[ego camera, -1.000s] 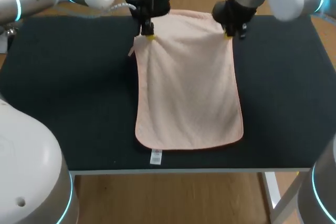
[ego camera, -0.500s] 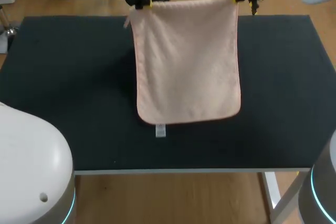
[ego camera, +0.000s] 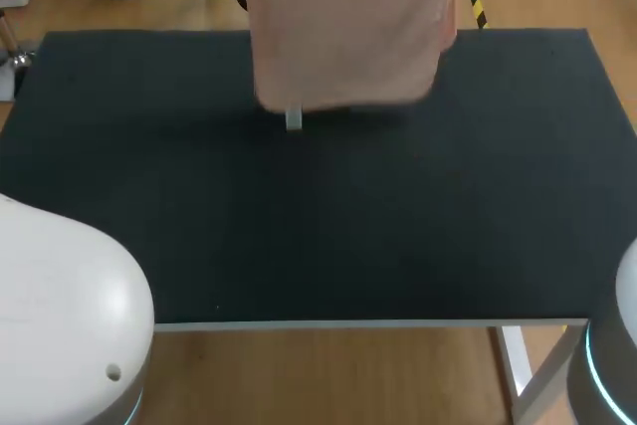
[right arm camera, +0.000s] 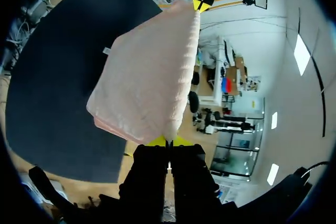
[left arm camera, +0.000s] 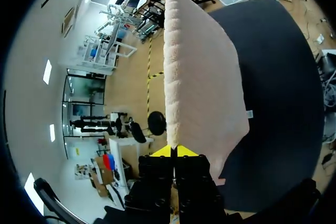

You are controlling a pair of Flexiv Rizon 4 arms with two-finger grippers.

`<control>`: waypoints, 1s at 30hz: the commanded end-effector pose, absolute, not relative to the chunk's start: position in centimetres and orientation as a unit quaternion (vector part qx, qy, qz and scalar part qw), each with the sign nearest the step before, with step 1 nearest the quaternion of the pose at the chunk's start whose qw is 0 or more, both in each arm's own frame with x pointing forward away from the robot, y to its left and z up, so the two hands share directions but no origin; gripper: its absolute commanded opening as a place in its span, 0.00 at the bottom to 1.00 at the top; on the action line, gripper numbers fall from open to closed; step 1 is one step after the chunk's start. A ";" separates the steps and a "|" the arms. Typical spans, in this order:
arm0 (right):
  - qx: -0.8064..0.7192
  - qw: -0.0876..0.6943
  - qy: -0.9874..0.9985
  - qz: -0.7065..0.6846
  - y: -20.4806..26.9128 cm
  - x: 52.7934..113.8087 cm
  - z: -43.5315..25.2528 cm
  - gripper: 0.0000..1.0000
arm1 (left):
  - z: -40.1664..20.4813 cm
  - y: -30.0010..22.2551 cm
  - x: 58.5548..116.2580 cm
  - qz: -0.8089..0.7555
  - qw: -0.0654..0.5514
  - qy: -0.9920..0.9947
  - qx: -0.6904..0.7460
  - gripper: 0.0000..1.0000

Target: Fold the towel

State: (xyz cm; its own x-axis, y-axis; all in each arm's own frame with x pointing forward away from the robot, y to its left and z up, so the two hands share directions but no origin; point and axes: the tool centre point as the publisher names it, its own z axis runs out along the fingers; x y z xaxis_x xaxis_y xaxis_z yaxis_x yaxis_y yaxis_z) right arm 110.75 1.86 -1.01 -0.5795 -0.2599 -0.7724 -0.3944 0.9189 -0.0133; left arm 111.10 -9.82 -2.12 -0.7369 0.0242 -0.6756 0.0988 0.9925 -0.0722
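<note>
Robotics lab: 2 white robot arms (ego camera: 62, 296) flank a black table (ego camera: 418, 226).

table (ego camera: 398, 226) | black matte top | pale front edge | white leg under front right corner

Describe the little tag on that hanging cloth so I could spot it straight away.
Start at the black table; above its far side hangs a pale pink towel. The label is the small whitish tab poking out below the towel's bottom edge, near its left corner, the only bit of it that is not pink.
</note>
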 end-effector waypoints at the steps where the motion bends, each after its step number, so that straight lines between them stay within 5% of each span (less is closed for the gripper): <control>1: -0.184 0.431 0.881 0.069 2.0 111.0 1.7 0.00 | 0.8 -9.5 110.3 -0.036 0.369 0.929 0.024 0.00; 7: -0.208 0.396 0.892 0.066 2.4 109.6 -1.5 0.00 | -1.3 -9.4 108.2 -0.030 0.347 0.937 0.020 0.00; 16: -0.225 0.265 0.933 0.091 2.5 103.8 -11.7 0.00 | -9.1 -10.3 99.7 -0.041 0.237 0.971 0.018 0.00; 30: -0.234 0.190 0.947 0.109 3.2 97.2 -16.7 0.00 | -13.9 -9.7 90.6 -0.040 0.139 0.989 -0.002 0.00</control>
